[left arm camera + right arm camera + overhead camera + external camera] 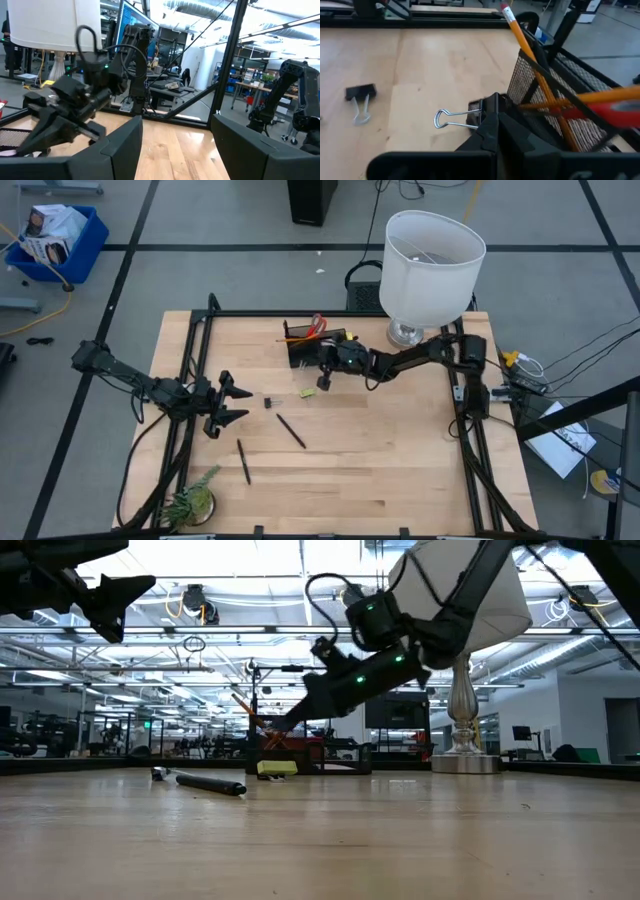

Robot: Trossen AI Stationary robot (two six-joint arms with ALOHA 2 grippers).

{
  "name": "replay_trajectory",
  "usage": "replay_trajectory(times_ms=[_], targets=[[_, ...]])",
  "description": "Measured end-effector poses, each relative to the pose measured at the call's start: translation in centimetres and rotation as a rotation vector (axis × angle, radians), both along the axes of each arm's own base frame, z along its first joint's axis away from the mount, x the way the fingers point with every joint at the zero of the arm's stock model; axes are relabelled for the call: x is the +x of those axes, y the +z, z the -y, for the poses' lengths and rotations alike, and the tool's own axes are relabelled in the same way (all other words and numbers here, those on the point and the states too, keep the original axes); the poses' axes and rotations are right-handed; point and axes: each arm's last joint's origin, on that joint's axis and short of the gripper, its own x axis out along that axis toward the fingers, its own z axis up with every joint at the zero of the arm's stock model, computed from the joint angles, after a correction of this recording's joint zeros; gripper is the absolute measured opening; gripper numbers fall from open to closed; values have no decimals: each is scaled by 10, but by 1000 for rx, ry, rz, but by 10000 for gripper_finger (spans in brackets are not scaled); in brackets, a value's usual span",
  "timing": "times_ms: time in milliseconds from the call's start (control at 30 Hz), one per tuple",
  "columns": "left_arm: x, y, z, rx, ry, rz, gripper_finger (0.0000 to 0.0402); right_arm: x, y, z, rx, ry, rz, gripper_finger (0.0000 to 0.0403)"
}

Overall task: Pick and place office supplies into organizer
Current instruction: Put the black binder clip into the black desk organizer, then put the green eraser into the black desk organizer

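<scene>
Beside the organizer (305,342), the right gripper (487,122) was closed on a black binder clip (470,116), evidently held for dropping in. Pens (291,431) remained on the counter (400,450) near the open, waiting left gripper (232,404).

Right wrist cam: my right gripper (487,127) fingertips cover most of the binder clip (470,116), only its wire loop and a bit of the body show. Organizer (560,100) runs off frame, compartments not visible; scissors (605,107) blurred and cut off. Top cam: organizer contents too small to sort. Low cam: left gripper (115,595) cut by the frame edge. Left wrist cam: my own fingers (125,150) cropped at the edge.
</scene>
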Motion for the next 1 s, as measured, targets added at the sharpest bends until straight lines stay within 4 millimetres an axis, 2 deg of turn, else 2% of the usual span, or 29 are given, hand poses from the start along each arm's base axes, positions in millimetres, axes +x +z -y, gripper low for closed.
replay_trajectory(times_ms=[133,267,567,700,833,1000], targets=[[0,0,0,0,0,1,244,9,-8,6,20,-34,-2,0],[0,0,0,0,0,-1,244,9,-17,11,-17,-155,-38,0],[0,0,0,0,0,-1,244,8,-15,13,-34,-187,-32,6],[0,0,0,0,0,0,244,8,-16,12,-31,-188,-46,34],[0,0,0,0,0,0,244,9,-16,10,-32,-175,-41,79],[0,0,0,0,0,-1,244,14,-16,-8,10,-1,-33,132]])
